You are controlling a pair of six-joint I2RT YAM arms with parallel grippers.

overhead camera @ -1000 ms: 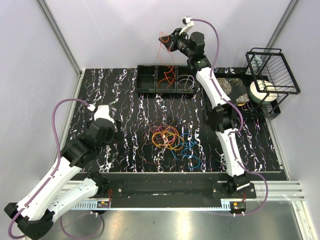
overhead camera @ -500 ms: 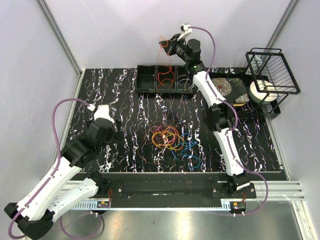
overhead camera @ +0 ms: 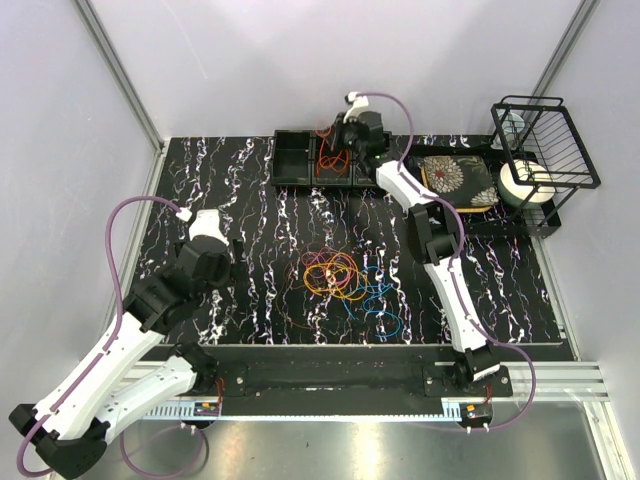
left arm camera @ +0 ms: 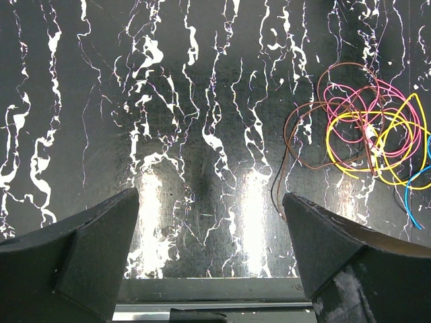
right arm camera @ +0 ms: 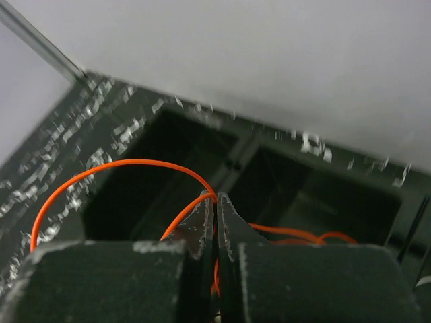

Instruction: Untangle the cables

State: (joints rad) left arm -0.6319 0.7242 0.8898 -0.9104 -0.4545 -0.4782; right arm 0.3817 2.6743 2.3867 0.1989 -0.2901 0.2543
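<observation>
Right gripper (right arm camera: 216,200) pinched tight on an orange cable (right arm camera: 101,171) above the black divided tray (overhead camera: 291,162) at the back, other cables (overhead camera: 335,272) tangled mid-table, left gripper (left arm camera: 211,198) spread wide over the marbled table (left arm camera: 101,101) just beside them, wire rack (overhead camera: 548,140) far right.

The surface (left arm camera: 202,101) looks like polished black stone veined in white, glossy enough to mirror two lamps, while the cables (overhead camera: 335,272) heaped on it, like the orange cable (right arm camera: 101,171), wear a smooth, faintly shiny plastic sheath. The left claw (left arm camera: 210,198) and right claw (right arm camera: 216,202) are matt black plastic, finely grained, the right one's edges scuffed pale. At twelve o'clock the tray (overhead camera: 290,158) is dull black plastic, at two o'clock the rack (overhead camera: 530,99) is thin black-coated metal wire, and at six o'clock the rail (overhead camera: 560,380) is bare brushed metal.
</observation>
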